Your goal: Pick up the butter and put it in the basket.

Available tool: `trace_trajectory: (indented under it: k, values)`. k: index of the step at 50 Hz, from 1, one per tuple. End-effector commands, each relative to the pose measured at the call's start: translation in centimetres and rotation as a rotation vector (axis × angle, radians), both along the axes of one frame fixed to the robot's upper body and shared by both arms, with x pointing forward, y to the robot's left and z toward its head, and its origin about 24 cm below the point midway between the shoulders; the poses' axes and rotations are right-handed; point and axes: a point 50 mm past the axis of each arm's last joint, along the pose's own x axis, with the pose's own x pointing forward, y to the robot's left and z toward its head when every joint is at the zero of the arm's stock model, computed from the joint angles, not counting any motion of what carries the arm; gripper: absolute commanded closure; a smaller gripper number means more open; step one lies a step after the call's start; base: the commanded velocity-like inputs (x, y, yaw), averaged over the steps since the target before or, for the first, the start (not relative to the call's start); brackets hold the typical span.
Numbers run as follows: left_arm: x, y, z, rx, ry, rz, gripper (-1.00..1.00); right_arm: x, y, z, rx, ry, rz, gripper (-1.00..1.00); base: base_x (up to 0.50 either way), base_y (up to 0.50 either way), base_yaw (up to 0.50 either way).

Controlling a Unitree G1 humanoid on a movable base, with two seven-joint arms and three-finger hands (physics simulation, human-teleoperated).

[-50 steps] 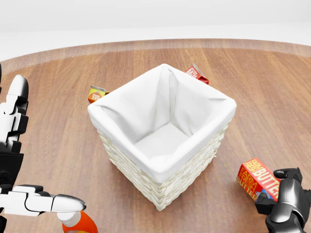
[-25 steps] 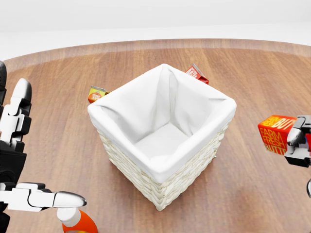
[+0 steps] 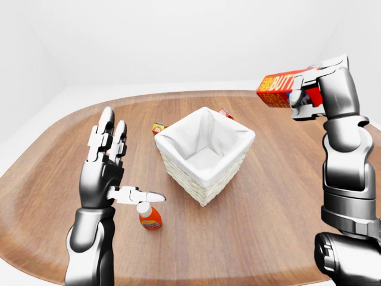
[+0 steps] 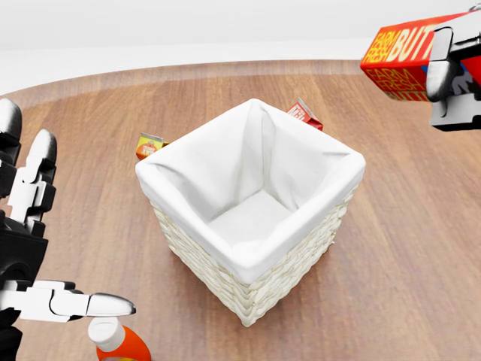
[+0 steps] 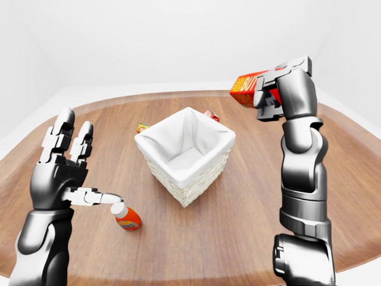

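The butter (image 4: 402, 54) is a red-orange box printed with yellow and white lettering, "FARM FRESH" and "BUTT" readable on its faces. The right hand (image 3: 309, 89) grips it with fingers closed round its right end, high in the air, up and to the right of the basket (image 3: 205, 156). The basket is white wicker with a white cloth liner, standing on the wooden table (image 3: 268, 202). The left hand (image 3: 110, 170) is spread wide, held beside an orange bottle (image 3: 149, 217).
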Motion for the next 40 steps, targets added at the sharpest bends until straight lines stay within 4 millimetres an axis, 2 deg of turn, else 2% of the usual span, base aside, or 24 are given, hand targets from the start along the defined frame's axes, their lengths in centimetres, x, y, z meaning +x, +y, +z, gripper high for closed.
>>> trace_trajectory:
  k: [1, 6, 8, 13, 23, 28, 40]
  values:
    - [0.2, 0.1, -0.3, -0.005, 0.013, -0.002, -1.0, 0.5, 5.3, 5.1, -0.145, -0.081, 0.156, 1.0, 0.0, 0.0, 0.0]
    - [0.3, 0.2, -0.4, -0.009, 0.017, -0.001, -1.0, 1.0, 7.9, 5.1, -0.21, -0.031, 0.222, 1.0, 0.0, 0.0, 0.0]
    - [0.2, 0.2, -0.4, -0.01, 0.017, -0.001, -1.0, 1.3, 9.2, 4.6, -0.237, 0.005, 0.253, 1.0, 0.0, 0.0, 0.0]
    - [0.2, 0.2, -0.4, -0.01, 0.018, -0.002, -1.0, 1.7, 10.8, 3.5, -0.273, 0.068, 0.281, 1.0, 0.0, 0.0, 0.0]
    - [0.2, 0.4, -0.3, -0.013, 0.012, 0.002, -1.0, 3.3, 12.8, 0.9, -0.309, 0.208, 0.29, 1.0, 0.0, 0.0, 0.0]
    - [0.3, 0.4, -0.4, -0.017, 0.016, 0.003, -1.0, 3.8, 13.4, 0.9, -0.307, 0.219, 0.299, 1.0, 0.0, 0.0, 0.0]
    - [0.4, 0.6, -0.6, -0.024, 0.029, 0.004, -1.0, 5.3, 15.3, -0.9, -0.292, 0.3, 0.333, 1.0, 0.0, 0.0, 0.0]
